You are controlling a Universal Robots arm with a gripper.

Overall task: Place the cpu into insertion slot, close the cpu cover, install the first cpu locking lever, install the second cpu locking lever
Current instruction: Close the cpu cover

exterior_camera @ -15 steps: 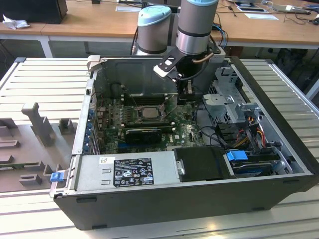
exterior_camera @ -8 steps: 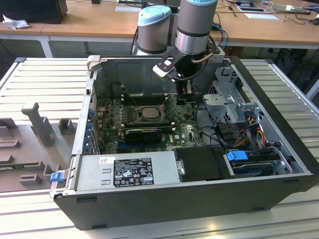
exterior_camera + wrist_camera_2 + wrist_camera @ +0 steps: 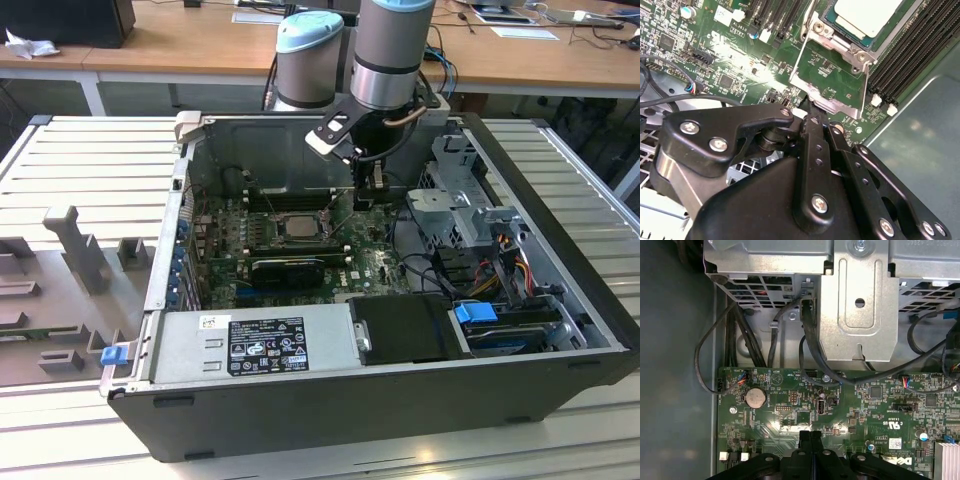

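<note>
The cpu (image 3: 866, 16), a pale silver square, lies flat in the insertion slot (image 3: 821, 29) on the green motherboard; in the exterior view the cpu (image 3: 298, 226) sits mid-board. The cpu cover (image 3: 832, 97), a silvery frame with a large window, is swung open away from the slot, and green board shows through the window. My gripper (image 3: 812, 116) is shut with its black fingers pressed together, and its tips meet the cover's free edge. I cannot tell whether that edge is pinched. In the exterior view the gripper (image 3: 365, 197) hangs just right of the slot.
Long black memory slots (image 3: 912, 55) run beside the socket. A grey drive cage (image 3: 860, 300) and black cables (image 3: 805, 352) lie beyond the board's edge. The power supply (image 3: 260, 342) fills the case's near side. The case wall (image 3: 922, 145) stands close by.
</note>
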